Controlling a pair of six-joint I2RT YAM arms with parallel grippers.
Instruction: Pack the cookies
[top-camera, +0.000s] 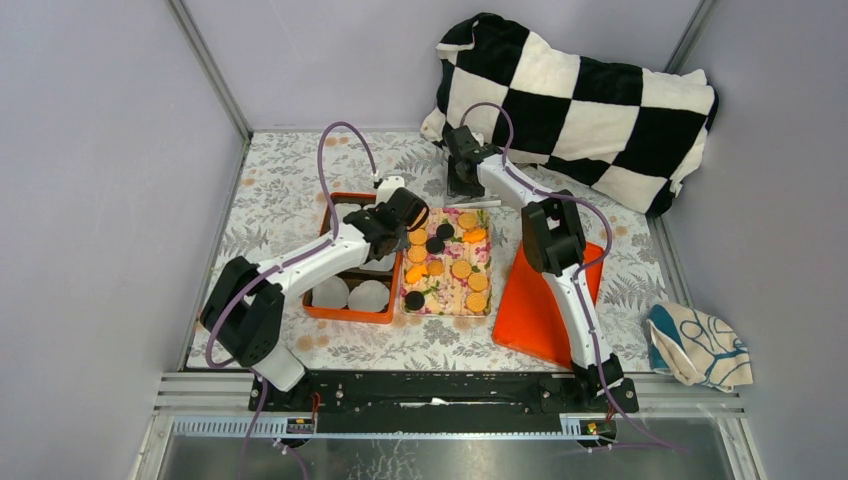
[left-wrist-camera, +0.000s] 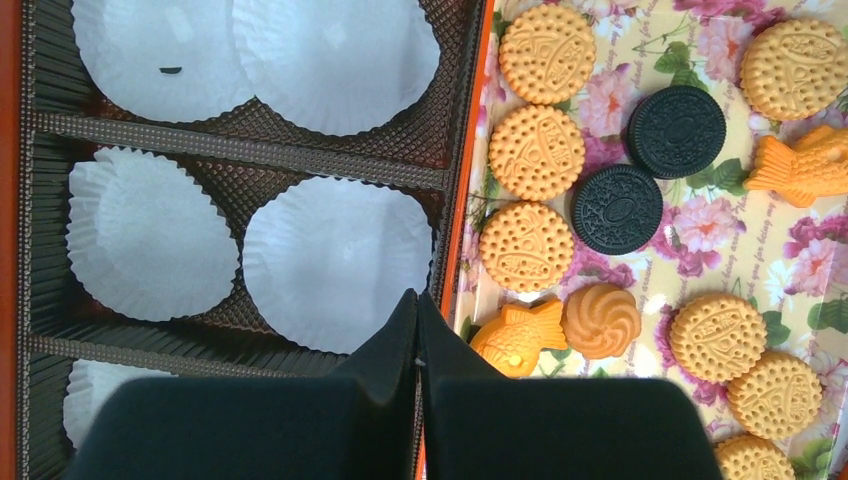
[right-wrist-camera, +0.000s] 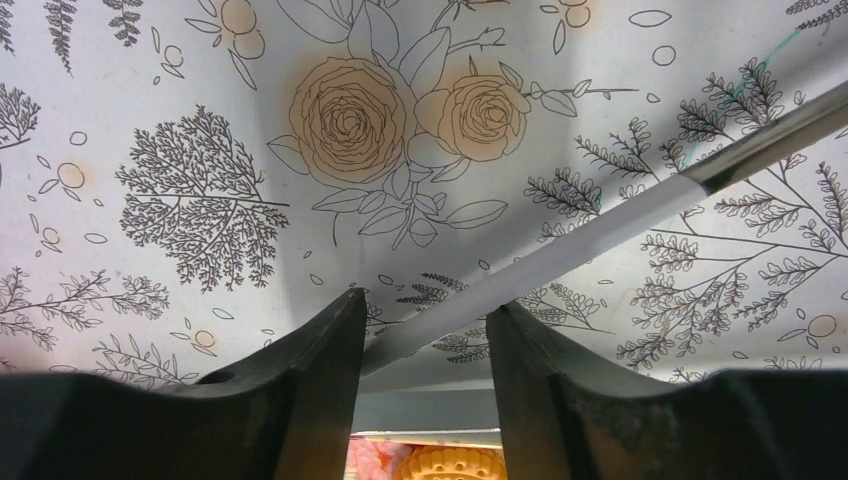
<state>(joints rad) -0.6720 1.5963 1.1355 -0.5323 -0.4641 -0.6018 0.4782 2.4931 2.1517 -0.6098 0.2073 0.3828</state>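
The left gripper (left-wrist-camera: 418, 308) has its fingers pressed together on nothing, poised over the line where the orange box (top-camera: 345, 314) of white paper cups (left-wrist-camera: 335, 260) meets the floral tray (left-wrist-camera: 700, 225) on its right. The cookies (left-wrist-camera: 545, 52), golden-orange with a few black, all lie on that tray at mid-table, none in a cup. The right gripper (right-wrist-camera: 425, 302) hangs just past the tray's far edge with its fingers moderately apart over the leaf-printed tablecloth (right-wrist-camera: 200, 200), a thin pale strip (right-wrist-camera: 620, 215) crossing the gap; whether they touch it I cannot tell.
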